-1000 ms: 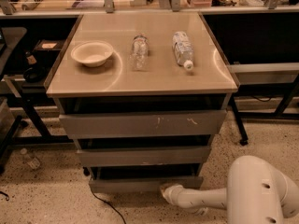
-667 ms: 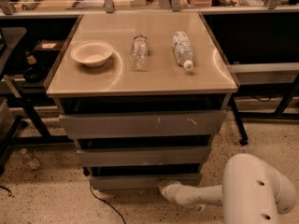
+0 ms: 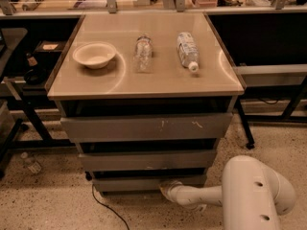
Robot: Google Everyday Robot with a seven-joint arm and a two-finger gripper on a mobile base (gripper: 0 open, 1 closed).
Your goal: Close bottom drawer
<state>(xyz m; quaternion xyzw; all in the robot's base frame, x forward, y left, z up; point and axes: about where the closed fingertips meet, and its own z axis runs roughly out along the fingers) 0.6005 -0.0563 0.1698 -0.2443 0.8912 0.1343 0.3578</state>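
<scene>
The bottom drawer (image 3: 129,183) is the lowest and narrowest grey drawer of the cabinet, with a plain front, and it sticks out a little less than the two above it. My gripper (image 3: 166,186) is low at the floor, its tip against the drawer's front, right of the middle. My white arm (image 3: 249,195) reaches in from the lower right. The medium drawer (image 3: 144,159) and the wide scratched drawer (image 3: 144,127) sit above.
On the cabinet top (image 3: 158,80) lie a white bowl (image 3: 94,54), a clear bottle (image 3: 143,51) and a second bottle (image 3: 188,49). A black cable (image 3: 108,210) runs on the floor at the front left. Dark table legs (image 3: 29,123) stand at the left.
The bottom drawer has gone further in under the cabinet. My gripper and arm have followed it inward.
</scene>
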